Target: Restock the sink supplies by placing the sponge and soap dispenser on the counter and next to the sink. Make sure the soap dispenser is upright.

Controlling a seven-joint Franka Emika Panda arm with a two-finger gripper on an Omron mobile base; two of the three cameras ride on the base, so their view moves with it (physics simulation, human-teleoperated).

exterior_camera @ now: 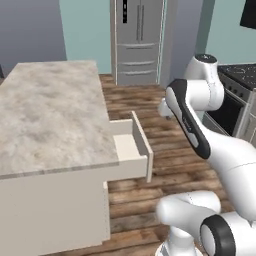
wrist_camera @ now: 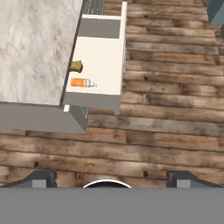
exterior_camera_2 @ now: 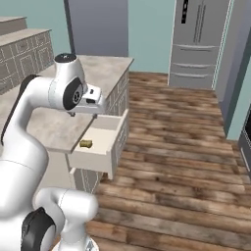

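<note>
The hand [wrist_camera: 112, 177] is open wide and holds nothing, its two dark fingertips at the bottom corners of the hand view. Near the upper left, a cream open drawer [wrist_camera: 98, 61] holds the small yellow-olive sponge [wrist_camera: 77, 66], half hidden under the marbled stone surface [wrist_camera: 35, 48], beside an orange soap bottle [wrist_camera: 82, 82] lying flat.

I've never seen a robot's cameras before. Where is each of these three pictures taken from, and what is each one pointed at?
Left base view: behind the arm on its left, looking down over the island top and open drawer; white arm at right.
Right base view: behind on its right, same drawer holding the sponge; arm at left.
Hand view: on the hand, looking down at the drawer, sponge and an orange soap dispenser lying flat; fingertips at bottom.
All three share the drawer.
</note>
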